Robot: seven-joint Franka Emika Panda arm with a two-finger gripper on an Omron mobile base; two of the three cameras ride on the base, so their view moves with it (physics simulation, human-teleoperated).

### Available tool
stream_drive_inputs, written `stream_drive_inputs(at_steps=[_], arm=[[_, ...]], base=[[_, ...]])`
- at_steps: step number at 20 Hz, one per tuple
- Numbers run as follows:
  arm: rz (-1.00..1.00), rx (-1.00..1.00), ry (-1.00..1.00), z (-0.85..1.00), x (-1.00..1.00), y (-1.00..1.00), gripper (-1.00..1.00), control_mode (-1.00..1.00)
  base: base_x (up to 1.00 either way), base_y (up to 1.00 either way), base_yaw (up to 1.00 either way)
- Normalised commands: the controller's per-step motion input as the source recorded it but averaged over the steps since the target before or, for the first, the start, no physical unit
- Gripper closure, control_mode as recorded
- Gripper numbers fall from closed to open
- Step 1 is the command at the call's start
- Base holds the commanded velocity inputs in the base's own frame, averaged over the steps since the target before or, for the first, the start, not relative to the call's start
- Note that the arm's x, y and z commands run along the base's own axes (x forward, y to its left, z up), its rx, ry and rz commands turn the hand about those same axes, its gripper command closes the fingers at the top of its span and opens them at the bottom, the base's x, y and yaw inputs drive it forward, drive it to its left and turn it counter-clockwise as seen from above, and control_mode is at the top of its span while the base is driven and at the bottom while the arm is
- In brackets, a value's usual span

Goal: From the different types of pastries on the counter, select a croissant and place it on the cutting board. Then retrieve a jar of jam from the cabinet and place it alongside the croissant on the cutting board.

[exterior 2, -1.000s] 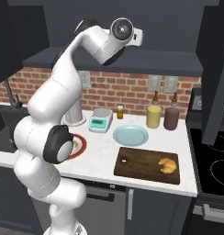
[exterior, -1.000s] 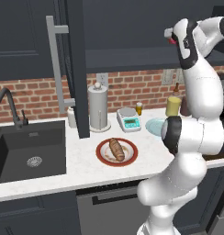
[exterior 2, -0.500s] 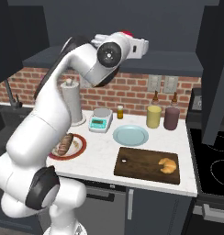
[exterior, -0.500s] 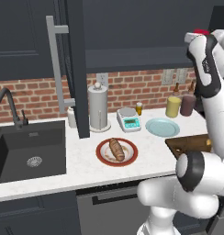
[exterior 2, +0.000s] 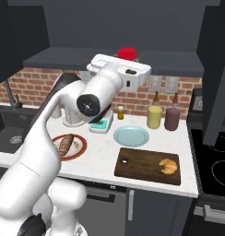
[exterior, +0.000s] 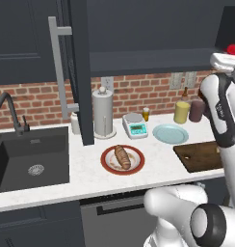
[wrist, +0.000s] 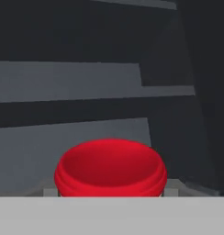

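Observation:
My gripper (exterior 2: 127,56) is up high, level with the open cabinet (exterior 2: 109,59), and shut on the jar of jam (exterior 2: 127,51), a squat red jar. The same jar (wrist: 111,168) sits close at the bottom of the hand view, facing the dark cabinet interior, and it shows at the right edge of the left base view (exterior: 233,49). The croissant (exterior 2: 168,166) lies on the right half of the dark wooden cutting board (exterior 2: 133,168) on the white counter (exterior 2: 103,156). The brown loaf (exterior: 122,157) rests on a red-rimmed plate.
The cabinet door (exterior: 78,72) stands open over the counter, silver handle (exterior: 57,67) outward. A pale blue plate (exterior 2: 131,136), yellow bottle (exterior 2: 154,116), maroon bottle (exterior 2: 172,119), scale (exterior: 135,124) and paper towel roll (exterior: 102,113) stand behind the board. Sink (exterior: 28,159) left, stove (exterior 2: 216,170) right.
The arm has swung to the right and slightly down, away from the cabinet front, carrying the red jar with it. Nothing on the counter has moved.

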Motion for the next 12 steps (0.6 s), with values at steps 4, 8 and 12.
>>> stream_drive_inputs(at_steps=[4,8,12], arm=[[-0.32,0.00,0.00,-0.04,-1.00,0.15,1.00,-1.00],[-0.39,0.00,0.00,-0.24,-1.00,0.44,1.00,-1.00],[-0.38,0.00,0.04,-0.42,-1.00,0.44,1.00,-1.00]], base=[[0.00,0.00,0.00],[0.00,0.00,0.00],[0.00,0.00,0.00]])
